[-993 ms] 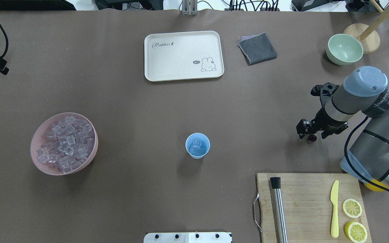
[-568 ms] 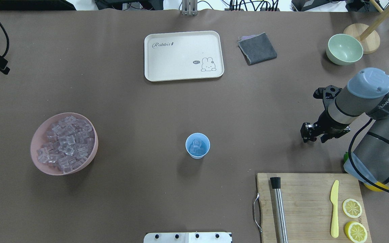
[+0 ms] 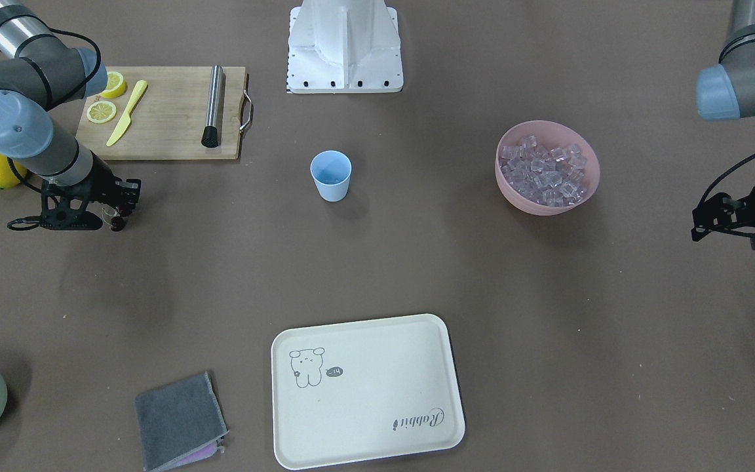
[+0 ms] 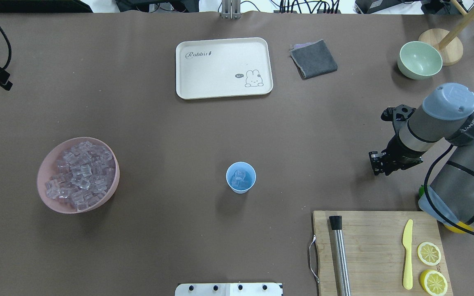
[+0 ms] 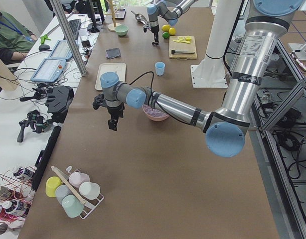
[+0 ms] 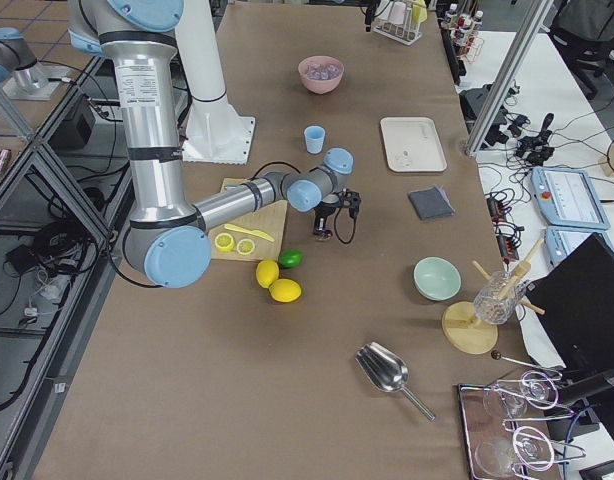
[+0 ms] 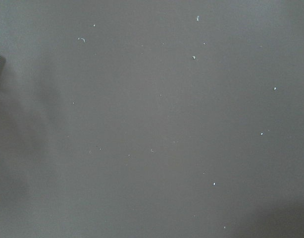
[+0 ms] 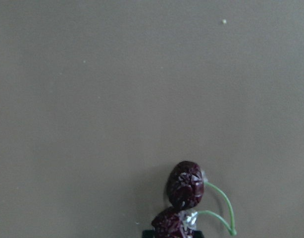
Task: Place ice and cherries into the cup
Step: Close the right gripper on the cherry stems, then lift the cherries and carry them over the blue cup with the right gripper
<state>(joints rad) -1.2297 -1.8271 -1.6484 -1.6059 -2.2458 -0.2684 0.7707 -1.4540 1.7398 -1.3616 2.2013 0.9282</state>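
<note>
The light blue cup [image 4: 240,177] stands mid-table with an ice cube [image 4: 239,176] inside; it also shows in the front view [image 3: 331,176]. More ice [image 4: 81,174] fills the pink bowl [image 4: 39,181] on the left. The dark red cherries [image 8: 184,184] with green stems lie low against the table at my right gripper [image 4: 377,168], also in the front view [image 3: 117,221]. A dark fingertip touches the lower cherry at the bottom edge of the right wrist view. My left gripper [image 3: 702,226] hangs empty over bare table, far left of the bowl.
A cutting board [image 4: 368,246] holds a steel muddler [image 4: 340,255], a yellow knife and lemon slices at the front right. A cream tray [image 4: 223,68], grey cloth [image 4: 313,58] and pale green bowl [image 4: 419,60] lie at the back. A lime [image 6: 290,258] and lemons sit by the board.
My right gripper has shifted a little right and is closing on the cherries; the cherry seen under it a second ago is now covered in the overhead view. The left arm barely moved.
</note>
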